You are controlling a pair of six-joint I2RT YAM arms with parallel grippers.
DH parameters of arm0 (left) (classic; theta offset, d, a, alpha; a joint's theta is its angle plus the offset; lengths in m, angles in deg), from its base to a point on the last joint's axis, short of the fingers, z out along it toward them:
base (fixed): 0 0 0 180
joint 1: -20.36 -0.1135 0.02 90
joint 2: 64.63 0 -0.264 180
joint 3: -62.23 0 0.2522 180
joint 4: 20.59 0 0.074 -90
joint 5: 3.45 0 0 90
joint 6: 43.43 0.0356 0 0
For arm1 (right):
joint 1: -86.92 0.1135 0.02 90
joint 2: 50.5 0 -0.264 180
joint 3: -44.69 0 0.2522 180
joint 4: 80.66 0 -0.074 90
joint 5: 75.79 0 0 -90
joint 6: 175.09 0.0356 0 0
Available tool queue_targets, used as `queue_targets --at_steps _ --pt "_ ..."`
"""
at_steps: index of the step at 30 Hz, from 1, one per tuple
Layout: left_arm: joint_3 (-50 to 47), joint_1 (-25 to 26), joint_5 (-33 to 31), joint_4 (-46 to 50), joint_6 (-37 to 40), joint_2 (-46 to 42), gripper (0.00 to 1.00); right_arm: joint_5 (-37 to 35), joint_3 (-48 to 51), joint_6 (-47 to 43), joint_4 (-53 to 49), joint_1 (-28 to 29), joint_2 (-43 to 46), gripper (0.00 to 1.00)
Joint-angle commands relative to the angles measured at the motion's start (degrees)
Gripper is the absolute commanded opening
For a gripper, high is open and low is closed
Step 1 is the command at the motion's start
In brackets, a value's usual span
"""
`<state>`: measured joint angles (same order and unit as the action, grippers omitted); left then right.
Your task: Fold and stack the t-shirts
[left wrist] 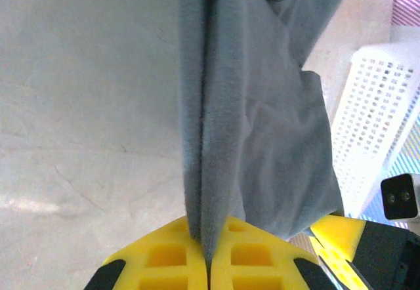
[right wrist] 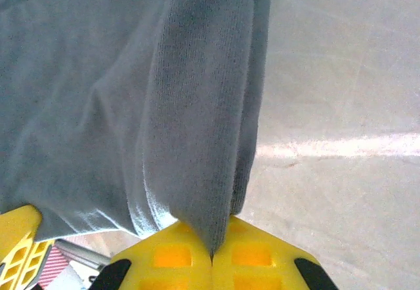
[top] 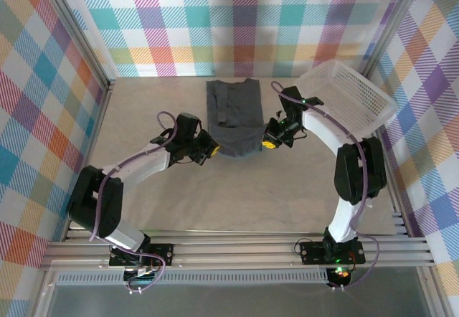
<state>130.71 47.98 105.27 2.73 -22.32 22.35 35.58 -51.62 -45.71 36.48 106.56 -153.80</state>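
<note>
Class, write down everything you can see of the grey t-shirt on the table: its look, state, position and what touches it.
The t-shirt is plain dark slate-grey, soft knit cloth with no print. It lies on the pale table as a rough rectangle, its sides apparently folded inward, with wrinkles and an overlapping flap on top. The left hand is shut on its near left corner and the right hand on its near right corner. Each pinches a raised ridge of cloth between its yellow fingers.
</note>
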Motion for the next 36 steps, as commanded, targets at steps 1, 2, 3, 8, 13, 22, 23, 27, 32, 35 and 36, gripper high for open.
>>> queue_targets --at_steps 1,2,3,8,13,22,23,27,32,35,36 --pt "-4.1 0.2 5.2 7.4 2.6 -2.4 0.0 4.0 4.9 -1.4 -5.5 1.1 2.9 0.0" --pt "-5.7 0.4 7.0 8.4 2.9 -3.0 0.0 4.9 6.9 -1.8 -5.8 1.6 3.8 0.0" --pt "-7.9 0.8 8.9 8.4 3.1 -3.9 0.0 5.9 9.5 -2.2 -6.2 2.4 4.9 0.0" --pt "-17.1 4.7 13.3 12.3 5.9 -9.3 0.0 10.2 22.6 -1.8 -5.5 8.0 11.5 0.0" --pt "-22.7 6.1 10.7 16.9 2.7 -25.9 0.0 9.7 27.6 1.9 -8.0 9.4 20.6 0.0" --pt "-14.0 5.7 -1.4 20.0 -3.1 -37.8 0.0 4.2 7.5 3.6 -18.6 9.0 18.5 0.0" --pt "-12.9 5.3 -2.1 19.6 -3.3 -37.0 0.0 3.9 5.1 3.7 -19.8 8.6 17.3 0.0" --pt "-7.2 2.3 -3.2 16.8 -2.8 -30.1 0.0 3.3 -4.4 3.3 -22.7 6.7 11.3 0.0" --pt "1.9 -1.8 -3.2 15.6 -1.7 -17.1 0.0 5.6 -14.5 4.7 -22.4 3.3 3.0 0.0" --pt "8.9 -4.6 -3.0 13.8 -0.4 -7.6 0.0 6.1 -23.4 4.3 -23.9 1.3 -5.6 0.0" --pt "12.0 -5.4 -3.3 14.6 0.5 -4.1 0.0 5.8 -25.8 4.4 -23.7 0.8 -8.2 0.0"
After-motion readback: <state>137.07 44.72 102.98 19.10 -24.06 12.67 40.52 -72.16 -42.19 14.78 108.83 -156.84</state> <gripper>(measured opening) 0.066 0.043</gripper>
